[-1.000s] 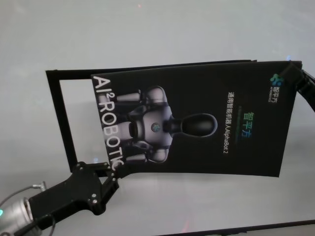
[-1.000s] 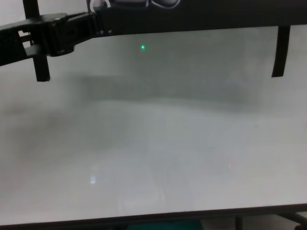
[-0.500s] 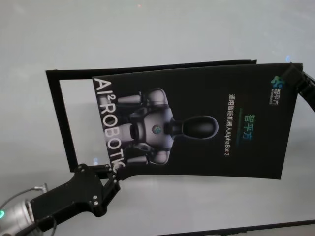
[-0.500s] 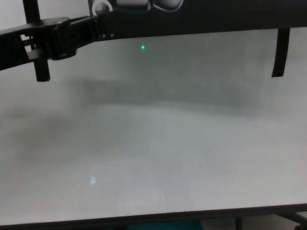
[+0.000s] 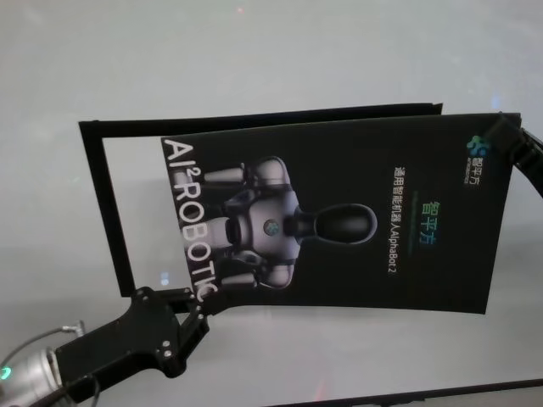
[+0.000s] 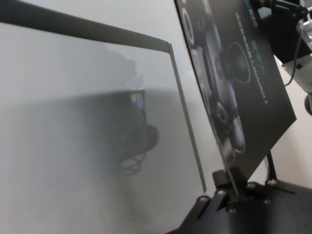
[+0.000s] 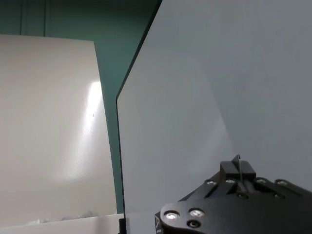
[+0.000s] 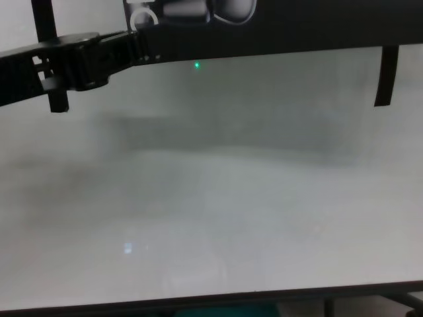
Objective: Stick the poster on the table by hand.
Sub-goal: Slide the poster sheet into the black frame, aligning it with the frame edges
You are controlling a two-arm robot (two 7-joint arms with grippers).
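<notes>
The poster (image 5: 339,220), a black glossy sheet with a grey-white robot picture, hangs slightly above the white table (image 5: 254,51). My left gripper (image 5: 197,307) is shut on its near left corner. My right gripper (image 5: 507,125) is shut on its far right corner. The left wrist view shows the poster (image 6: 243,73) steeply slanted, rising from the left gripper (image 6: 229,187). In the right wrist view, only the poster's thin edge (image 7: 238,160) pokes out of the right gripper (image 7: 238,168). In the chest view the poster's near edge (image 8: 297,26) runs along the top, with the left gripper (image 8: 135,45) at its corner.
Narrow black strips lie on the table: one along the far side (image 5: 254,116), one down the left (image 5: 106,208). In the chest view their near ends show as a left strip (image 8: 58,99) and a right strip (image 8: 385,76). The table's dark front edge (image 8: 211,302) is close.
Both grippers have carried the poster a little toward the table's near edge. More of the robot picture shows at the top of the chest view.
</notes>
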